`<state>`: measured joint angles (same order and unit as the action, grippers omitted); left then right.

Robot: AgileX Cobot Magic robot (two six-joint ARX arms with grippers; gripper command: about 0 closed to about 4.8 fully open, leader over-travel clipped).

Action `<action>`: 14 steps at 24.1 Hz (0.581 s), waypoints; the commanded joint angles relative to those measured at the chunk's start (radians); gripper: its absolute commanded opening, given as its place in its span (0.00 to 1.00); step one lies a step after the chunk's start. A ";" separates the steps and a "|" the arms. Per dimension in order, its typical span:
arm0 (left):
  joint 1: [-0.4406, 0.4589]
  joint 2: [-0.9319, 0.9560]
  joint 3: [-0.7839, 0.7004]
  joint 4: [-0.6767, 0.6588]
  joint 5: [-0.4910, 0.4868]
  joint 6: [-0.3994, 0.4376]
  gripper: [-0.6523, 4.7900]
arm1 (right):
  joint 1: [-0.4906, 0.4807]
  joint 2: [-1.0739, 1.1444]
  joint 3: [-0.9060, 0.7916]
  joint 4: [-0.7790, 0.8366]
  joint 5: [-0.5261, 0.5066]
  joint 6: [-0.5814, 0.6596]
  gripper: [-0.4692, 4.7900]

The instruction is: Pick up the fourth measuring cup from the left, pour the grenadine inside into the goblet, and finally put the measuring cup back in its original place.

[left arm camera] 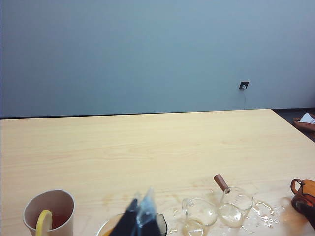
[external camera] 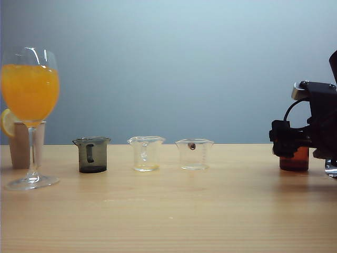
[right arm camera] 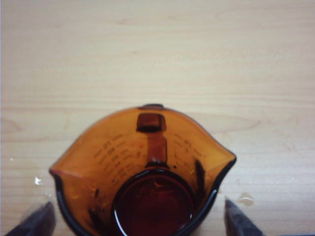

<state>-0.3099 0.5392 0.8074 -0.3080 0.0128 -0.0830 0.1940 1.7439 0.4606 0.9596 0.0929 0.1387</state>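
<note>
1. Your right gripper (right arm camera: 138, 221) sits low at the far right of the table, straddling the fourth measuring cup (right arm camera: 142, 169). Its fingers (right arm camera: 37, 221) stand wide apart, one on each side of the amber body, with a gap showing on both sides. Nothing is gripped yet.
2. The fourth measuring cup (external camera: 294, 159) rests on the wooden table (external camera: 168, 211), last in the row, well apart from the nearest clear cup (external camera: 194, 153). In the exterior view the gripper's black body hides most of it.
3. The grenadine (right arm camera: 153, 204) is in the bottom of that cup, dark red and level. None has been poured, as far as you can judge.
4. The goblet (external camera: 30, 113) stands at the far left, its bowl full of orange drink, with no red tint visible. It is the whole row's length away from the cup.
5. Your left gripper (left arm camera: 139, 219) hangs above the goblet's side of the table. You see only its dark tip at the frame edge, and it is closed. It holds nothing you can make out.
6. Done so far: the approach only. Left: close on the cup, lift, carry across past the smoky grey cup (external camera: 92, 154) and the two clear ones, tip into the goblet, and return the cup to its spot.
</note>
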 commanded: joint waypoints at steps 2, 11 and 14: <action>0.000 -0.001 0.006 0.009 0.002 -0.003 0.11 | -0.001 0.016 0.026 0.014 -0.010 -0.012 0.92; 0.000 -0.001 0.006 0.009 0.002 -0.003 0.11 | -0.006 0.068 0.062 0.011 -0.023 -0.015 0.92; 0.000 -0.001 0.006 0.009 0.002 -0.003 0.11 | -0.007 0.079 0.068 0.012 -0.025 -0.015 0.92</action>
<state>-0.3099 0.5396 0.8074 -0.3077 0.0128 -0.0830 0.1867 1.8256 0.5201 0.9550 0.0746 0.1253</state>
